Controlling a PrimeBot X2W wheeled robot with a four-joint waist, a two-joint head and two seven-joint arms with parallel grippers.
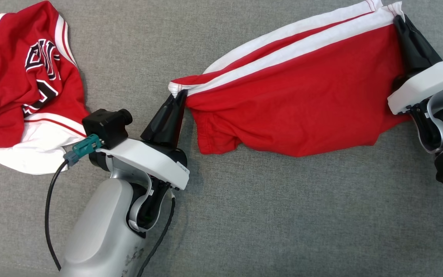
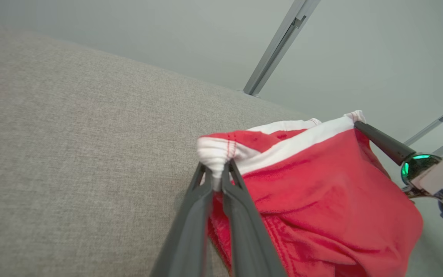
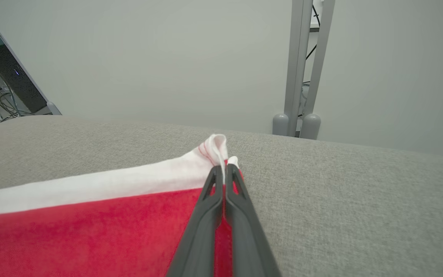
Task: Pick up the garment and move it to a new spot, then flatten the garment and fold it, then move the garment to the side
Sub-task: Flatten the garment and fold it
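Note:
The garment [image 1: 298, 96] is a pair of red shorts with white stripes, stretched between my two grippers above the grey surface. My left gripper [image 1: 179, 96] is shut on its far-left white corner, and the left wrist view shows that corner [image 2: 215, 154] pinched between the two dark fingers [image 2: 240, 215]. My right gripper [image 1: 398, 21] is shut on the far-right white corner [image 3: 215, 148], which pokes out above its fingers [image 3: 210, 215]. The red cloth [image 2: 321, 207] sags between the two grips, and in the left wrist view the right gripper [image 2: 356, 124] holds the garment's other end.
A crumpled red and white jersey [image 1: 25, 80] with black lettering lies at the far left of the grey fabric surface [image 1: 244, 215]. Beyond the surface's far edge stand a pale wall and metal posts [image 3: 302, 77].

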